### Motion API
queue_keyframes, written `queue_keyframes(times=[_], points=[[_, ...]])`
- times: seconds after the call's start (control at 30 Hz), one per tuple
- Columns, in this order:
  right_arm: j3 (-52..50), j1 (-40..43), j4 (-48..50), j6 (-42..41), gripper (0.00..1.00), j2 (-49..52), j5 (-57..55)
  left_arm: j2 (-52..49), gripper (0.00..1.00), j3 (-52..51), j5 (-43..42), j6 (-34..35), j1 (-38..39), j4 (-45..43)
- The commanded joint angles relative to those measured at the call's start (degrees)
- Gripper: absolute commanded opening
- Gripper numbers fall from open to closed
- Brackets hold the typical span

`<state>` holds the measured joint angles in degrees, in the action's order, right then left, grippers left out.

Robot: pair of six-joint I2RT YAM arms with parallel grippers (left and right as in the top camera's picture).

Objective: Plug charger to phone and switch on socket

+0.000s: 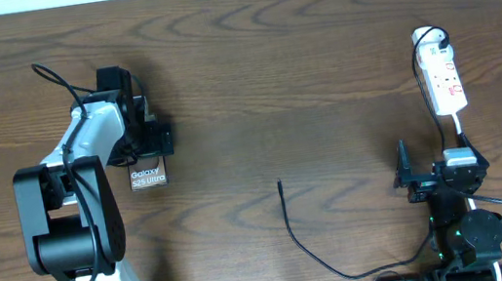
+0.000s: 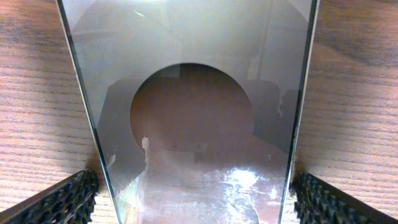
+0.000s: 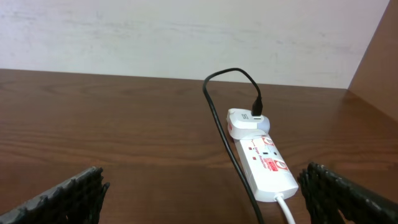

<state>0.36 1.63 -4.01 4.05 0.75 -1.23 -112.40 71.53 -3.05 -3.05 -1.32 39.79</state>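
Dark wooden table [image 1: 316, 43] across the whole overhead view, with a pale wall [image 3: 186, 37] beyond its 12 o'clock edge. At 9 o'clock lies the phone [image 1: 148, 177], flat, white "Galaxy" lettering up, its 12 o'clock end hidden beneath the left gripper [image 1: 146, 145]. Seen from the left wrist, fills the frame as a glossy slab [image 2: 199, 124] mirroring a dark round shape, with the left gripper [image 2: 199, 208] spread to its widest, one ribbed fingertip [image 2: 62, 202] just outside each long edge; cannot tell whether either pad touches, and clamps nothing. At 3 o'clock sits the socket [image 1: 446, 83], long axis running 12 to 6, with a white adapter [image 1: 428, 37] plugged into its 12 o'clock end. From that adapter runs the charger [image 1: 293, 228], a thin black cable passing down beside the strip, curving along the 6 o'clock edge and ending in a free tip near table centre, well apart from the phone. Just at 6 o'clock of the socket hovers the right gripper [image 1: 436, 162], likewise fully spread and gripping nothing; its wrist view has the socket [image 3: 264, 162], adapter [image 3: 245, 121], charger [image 3: 221, 130] and white cord [image 3: 286, 208] ahead between the pads [image 3: 68, 196]
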Motion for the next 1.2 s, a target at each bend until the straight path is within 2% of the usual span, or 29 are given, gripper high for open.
queue_keyframes(times=[0.0,0.23,0.33,0.57,0.63,1.17], points=[[0.0,-0.3,-0.2,0.7,0.99,0.0,0.2,-0.5,0.99,-1.2,0.7,-0.1,0.2,0.3],[0.0,-0.3,-0.2,0.7,0.99,0.0,0.2,-0.5,1.0,-1.2,0.7,-0.1,0.2,0.6],[0.0,-0.3,-0.2,0.7,0.99,0.0,0.2,-0.5,0.94,-1.2,0.7,-0.1,0.2,0.6],[0.0,-0.3,-0.2,0.7,0.99,0.0,0.2,-0.5,0.93,-1.2,0.7,-0.1,0.2,0.6],[0.0,-0.3,-0.2,0.7,0.99,0.0,0.2,-0.5,0.9,-1.2,0.7,-0.1,0.2,0.6],[0.0,-0.3,-0.2,0.7,0.99,0.0,0.2,-0.5,0.83,-1.2,0.7,-0.1,0.2,0.6]])
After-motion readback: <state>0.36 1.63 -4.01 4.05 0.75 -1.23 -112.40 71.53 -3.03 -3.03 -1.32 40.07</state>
